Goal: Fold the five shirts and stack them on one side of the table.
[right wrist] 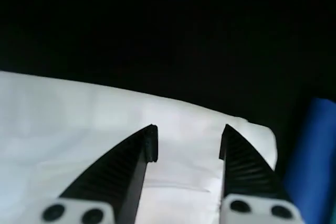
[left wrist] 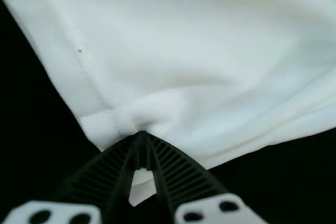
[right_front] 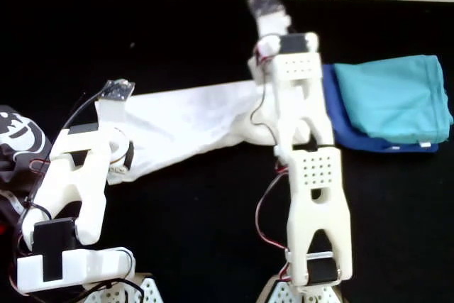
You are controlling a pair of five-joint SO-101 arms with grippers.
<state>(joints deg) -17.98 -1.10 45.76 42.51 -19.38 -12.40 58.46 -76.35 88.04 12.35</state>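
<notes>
A white shirt (right_front: 191, 122) lies stretched across the middle of the black table. My left gripper (left wrist: 140, 136) is shut on a bunched corner of the white shirt (left wrist: 199, 51) at its left end. My right gripper (right wrist: 188, 142) hovers open over the shirt's right end (right wrist: 79, 124), near its far edge. A folded teal shirt (right_front: 394, 97) rests on a folded blue shirt (right_front: 347, 122) at the table's right side. A black shirt with a white print (right_front: 20, 140) lies crumpled at the left edge.
The black tabletop (right_front: 184, 40) is bare behind the white shirt and in front of it between the two arm bases. The blue shirt's edge (right wrist: 310, 150) lies close beside the right gripper.
</notes>
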